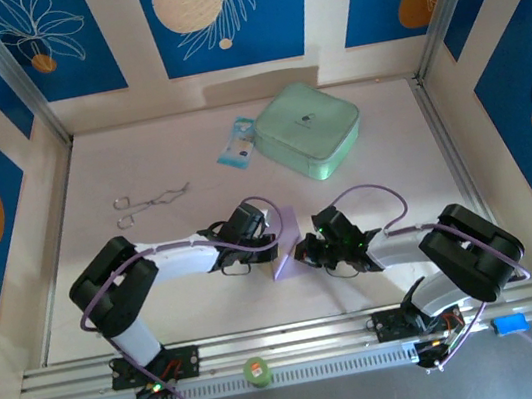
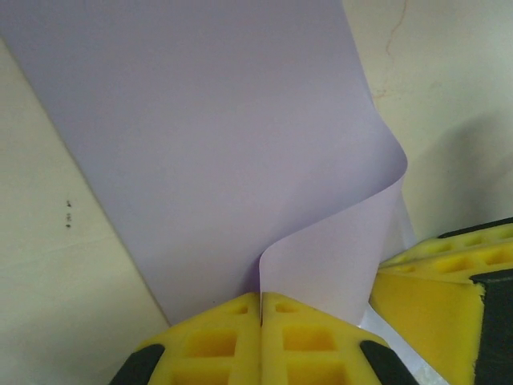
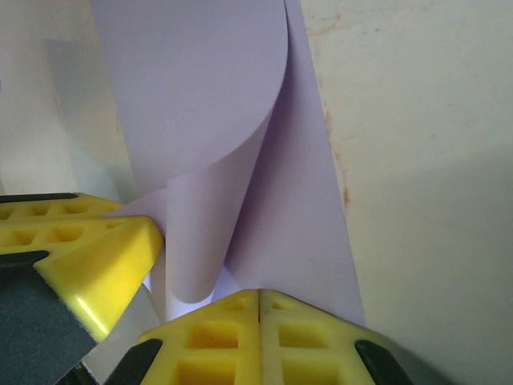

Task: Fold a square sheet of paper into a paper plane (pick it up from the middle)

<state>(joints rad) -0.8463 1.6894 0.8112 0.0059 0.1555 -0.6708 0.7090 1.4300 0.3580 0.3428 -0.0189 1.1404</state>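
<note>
1. The left gripper [image 2: 261, 309] is clenched on the square sheet of paper [image 2: 224, 144], whose edge curls up from the pads.
2. The right gripper [image 3: 260, 301] pinches the same sheet, just beside the left fingers [image 3: 88, 249].
3. Well beyond both fingertips lie a mint-green case [image 1: 311, 129], a blue-white packet [image 1: 237, 143] and metal tongs [image 1: 150, 203].

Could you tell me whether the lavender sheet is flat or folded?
The sheet is curled over; left gripper and right gripper pinch it.
</note>
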